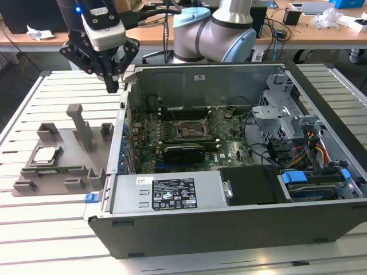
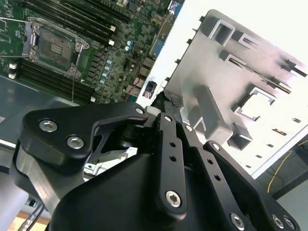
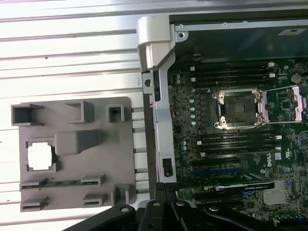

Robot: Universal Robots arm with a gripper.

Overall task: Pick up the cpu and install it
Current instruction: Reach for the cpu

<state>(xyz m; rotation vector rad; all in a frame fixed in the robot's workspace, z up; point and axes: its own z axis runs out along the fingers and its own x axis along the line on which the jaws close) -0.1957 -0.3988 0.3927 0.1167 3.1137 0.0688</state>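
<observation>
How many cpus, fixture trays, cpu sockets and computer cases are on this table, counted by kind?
cpu: 1
grey fixture tray: 1
cpu socket: 1
computer case: 1
Total: 4

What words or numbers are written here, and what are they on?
Big label on the computer case: too small to read.
Small white sticker beside it: too small.
Sticker on the case's back wall: too small.
White print on the motherboard: "DELL"; the rest blurred.
cpu: nothing readable.
</observation>
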